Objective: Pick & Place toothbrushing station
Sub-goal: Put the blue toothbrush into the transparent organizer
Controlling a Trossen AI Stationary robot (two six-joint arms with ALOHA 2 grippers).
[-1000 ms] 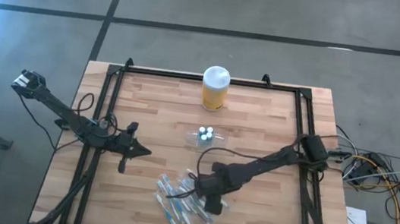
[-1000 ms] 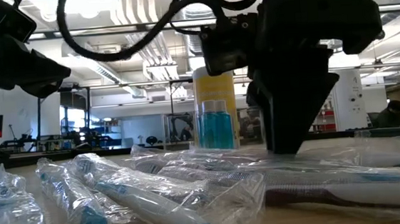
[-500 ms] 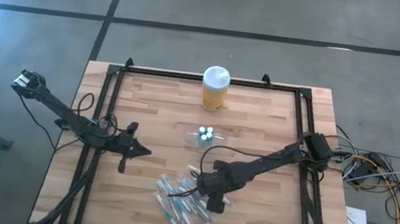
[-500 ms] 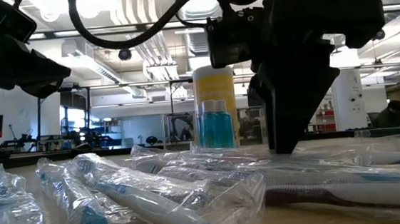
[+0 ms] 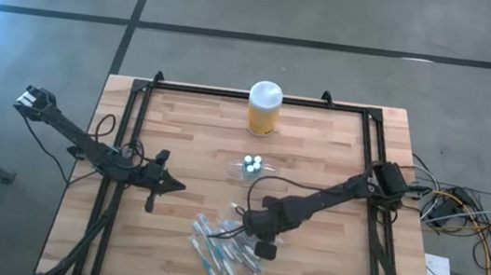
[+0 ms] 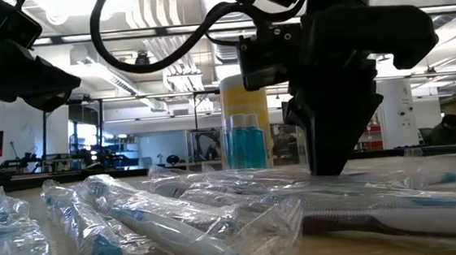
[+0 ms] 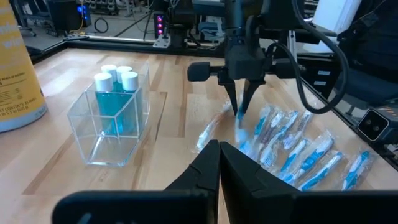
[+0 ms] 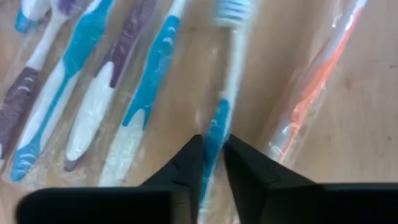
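Wood desk [image 5: 190, 131]: right end effector [image 8: 210, 163] pinches wrapped toothbrush [image 8: 219, 118]; station [image 7: 112, 118] light, rigid, slick, best gripped by walls

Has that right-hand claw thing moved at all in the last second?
Yes. In the high view the right gripper has barely moved, measured against the clear holder, but its fingers are closing around a wrapped blue toothbrush.

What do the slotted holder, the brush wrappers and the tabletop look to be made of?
Holder: clear rigid plastic, glossy; the blue bottles show straight through its walls. Brush wrappers: thin transparent film, probably plastic; crinkled, with bright highlights. Tabletop: wood, likely butcher-block; visible grain and jointed strips, low sheen.
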